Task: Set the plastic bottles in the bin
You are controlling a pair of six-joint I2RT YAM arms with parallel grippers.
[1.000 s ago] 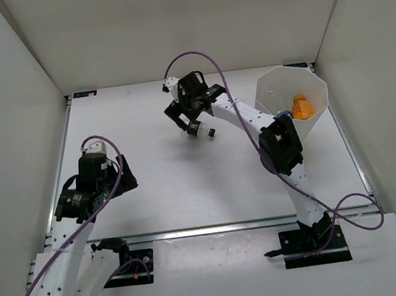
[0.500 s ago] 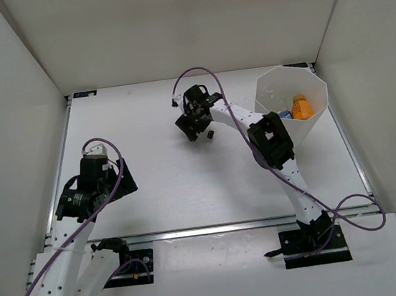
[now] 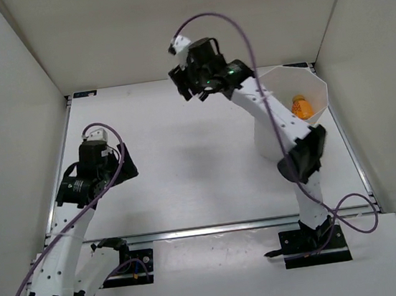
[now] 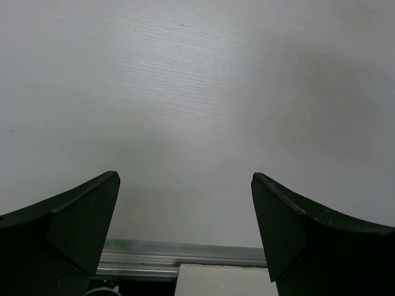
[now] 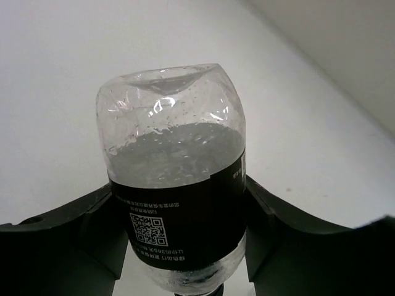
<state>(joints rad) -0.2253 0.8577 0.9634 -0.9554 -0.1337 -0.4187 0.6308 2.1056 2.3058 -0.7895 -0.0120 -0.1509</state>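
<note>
Top external view: at the left, the left gripper [image 3: 123,170] is seen well above the left part of the table [image 3: 186,171], with nothing between its fingers. In the left wrist view its jaws are shown spread wide apart, the two dark fingers [image 4: 80,222] framing only bare white table surface and a strip of metal rail at the near edge. Toward the middle of the top view, the right arm is stretched up and back, and the right gripper [image 3: 194,89] is held above the far edge of the table, just left of the bin [image 3: 286,69]. From above, what it carries cannot be made out. In the right wrist view the right gripper [image 5: 180,213] is seen pinching a clear bottle [image 5: 173,142] with a black label; the fingers are pressed against the labelled sides, and a QR code is visible on the label. The rounded base of the bottle is pointed up in the picture, liquid with small bubbles is seen inside, and the cap end is at the bottom edge of the picture. At the right of the top view, the bin stands on the far-right part of the table, its near-left wall partly crossed by the right arm. An orange bottle [image 3: 301,107] is seen lying inside the bin, against its right side.
</note>
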